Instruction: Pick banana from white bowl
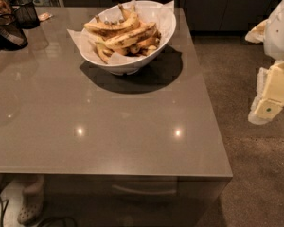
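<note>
— Where is the gripper to be found?

— The white and cream two-finger gripper [270, 96] is seen at the right edge of the view. It is held off the table, above the dark speckled floor [255, 174], well apart from the bowl. It is fully open.

— And the banana?

— The long, plump, gently curved yellow banana with brown speckles [128, 37] is laid across the middle of the pile. It is inside the large, wide white bowl with a flaring rim [128, 66], which is lined with white crinkled paper [78, 36]. It is touched by other bananas [109, 25] piled around it.

— Where is the bowl set?

— On the far part of the glossy grey-brown tabletop [104, 131], towards its right side. Two black mesh baskets [24, 12] are placed at the far left corner, well apart from the bowl. A pale shoe [31, 207] is glimpsed below the near left corner.
</note>
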Motion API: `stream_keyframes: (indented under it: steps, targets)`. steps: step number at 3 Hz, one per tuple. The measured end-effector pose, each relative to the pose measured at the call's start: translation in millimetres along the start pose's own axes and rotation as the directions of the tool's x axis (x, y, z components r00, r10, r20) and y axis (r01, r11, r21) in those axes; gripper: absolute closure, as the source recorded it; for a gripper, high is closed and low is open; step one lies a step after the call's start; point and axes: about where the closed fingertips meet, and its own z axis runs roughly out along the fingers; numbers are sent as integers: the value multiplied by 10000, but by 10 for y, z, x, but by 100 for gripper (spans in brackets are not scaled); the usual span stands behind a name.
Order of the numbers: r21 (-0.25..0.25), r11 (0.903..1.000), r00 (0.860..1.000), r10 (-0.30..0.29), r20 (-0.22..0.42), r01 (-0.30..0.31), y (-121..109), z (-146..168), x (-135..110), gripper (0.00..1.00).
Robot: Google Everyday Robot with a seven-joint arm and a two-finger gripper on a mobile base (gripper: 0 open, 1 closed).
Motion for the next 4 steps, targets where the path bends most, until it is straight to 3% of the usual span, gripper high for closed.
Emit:
stream_keyframes:
  steps: [1,2,4]
  targets:
    - [0,10000,10000,0,0,0,0,0,0,0]
    - [-62,9999,9998,103,163,-102,-177,6,-123,0]
    - [-208,9966,9956,-789,500,800,-696,82,-614,0]
